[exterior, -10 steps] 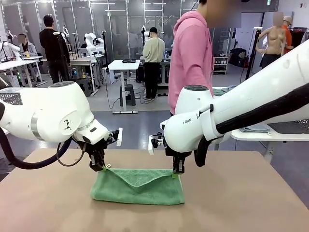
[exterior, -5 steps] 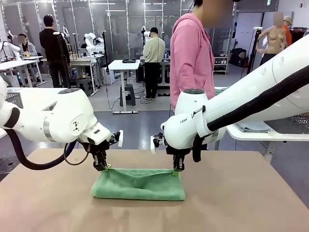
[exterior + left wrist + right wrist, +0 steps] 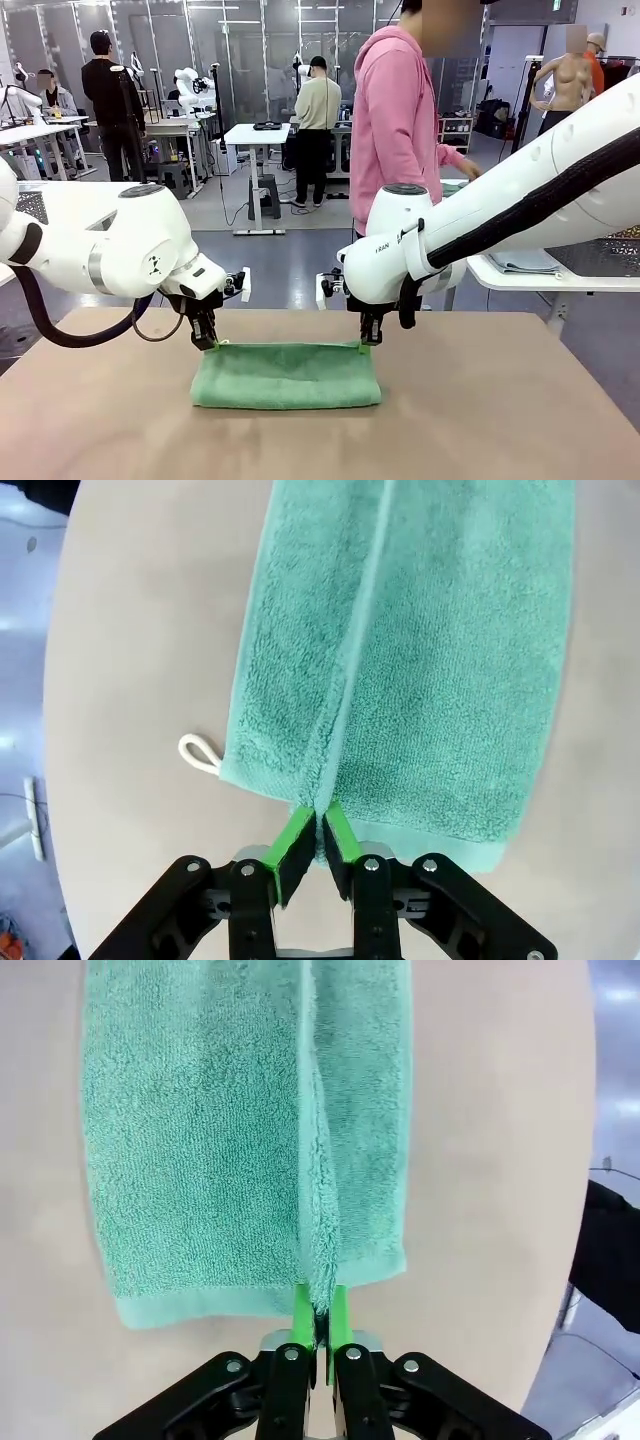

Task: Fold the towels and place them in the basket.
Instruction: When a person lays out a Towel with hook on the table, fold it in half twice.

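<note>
Front view shows the towel (image 3: 285, 375) partly raised off the tabletop (image 3: 500, 420), its long axis spanning from the left gripper (image 3: 211, 345) to the right gripper (image 3: 367, 344), each clenched on one raised-edge corner, the folded body lying to the near and far sides of both.

Colour key. Towel (image 3: 285, 375): plain sea-green terry with a paler, smoother hem; its cord loop (image 3: 198, 753) is white. Table (image 3: 520, 420): uniform matt tan, unpatterned. Left gripper (image 3: 208, 343) and right gripper (image 3: 367, 343): black bodies, bright green pads (image 3: 295, 832). Left arm (image 3: 100, 240) and right arm (image 3: 560, 170): glossy white shells, the right one carrying a black strip. Person's hooded top (image 3: 395, 120): plain pink
</note>
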{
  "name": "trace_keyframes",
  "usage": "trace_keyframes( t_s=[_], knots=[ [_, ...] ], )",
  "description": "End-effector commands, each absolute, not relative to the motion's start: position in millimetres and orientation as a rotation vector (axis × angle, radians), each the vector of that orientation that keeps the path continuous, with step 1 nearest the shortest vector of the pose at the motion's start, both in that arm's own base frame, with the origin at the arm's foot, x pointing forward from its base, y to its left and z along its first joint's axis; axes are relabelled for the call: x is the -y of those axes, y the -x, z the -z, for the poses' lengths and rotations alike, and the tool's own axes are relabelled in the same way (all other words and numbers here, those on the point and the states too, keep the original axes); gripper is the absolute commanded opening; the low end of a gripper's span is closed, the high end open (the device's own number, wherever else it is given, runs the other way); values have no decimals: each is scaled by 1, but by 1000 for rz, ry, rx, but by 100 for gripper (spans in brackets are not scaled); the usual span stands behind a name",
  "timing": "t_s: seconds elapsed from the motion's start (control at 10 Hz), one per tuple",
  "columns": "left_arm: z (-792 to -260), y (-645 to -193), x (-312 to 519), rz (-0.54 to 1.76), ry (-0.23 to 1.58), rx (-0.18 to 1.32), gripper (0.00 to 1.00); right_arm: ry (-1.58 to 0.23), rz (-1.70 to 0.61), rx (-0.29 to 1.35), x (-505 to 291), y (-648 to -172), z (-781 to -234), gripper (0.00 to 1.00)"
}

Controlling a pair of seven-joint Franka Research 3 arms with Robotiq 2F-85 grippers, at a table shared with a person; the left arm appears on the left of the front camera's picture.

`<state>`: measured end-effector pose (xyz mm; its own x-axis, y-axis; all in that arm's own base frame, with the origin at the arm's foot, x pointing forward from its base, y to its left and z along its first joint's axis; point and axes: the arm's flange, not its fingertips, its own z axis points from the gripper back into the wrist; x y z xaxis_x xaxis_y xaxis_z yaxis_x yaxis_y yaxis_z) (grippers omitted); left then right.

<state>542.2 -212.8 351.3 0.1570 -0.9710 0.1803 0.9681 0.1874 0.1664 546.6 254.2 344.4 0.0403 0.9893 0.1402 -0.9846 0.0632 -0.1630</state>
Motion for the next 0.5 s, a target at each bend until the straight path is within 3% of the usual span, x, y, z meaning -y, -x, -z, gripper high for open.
trace_keyframes(
  t_s=[0.0, 0.2, 0.3, 0.4],
  knots=[
    [-346, -551, 215, 1343, -54, 264, 11, 31, -1491, 278, -253, -553, -338, 7],
    [-346, -552, 215, 1346, -37, 301, 11, 27, -1482, 269, -253, -556, -337, 7],
    [-348, -552, 215, 1359, -24, 335, 41, 27, -1480, 276, -252, -556, -338, 27],
    [-349, -552, 215, 1355, -33, 336, 47, 39, -1478, 310, -251, -556, -339, 49]
  ],
)
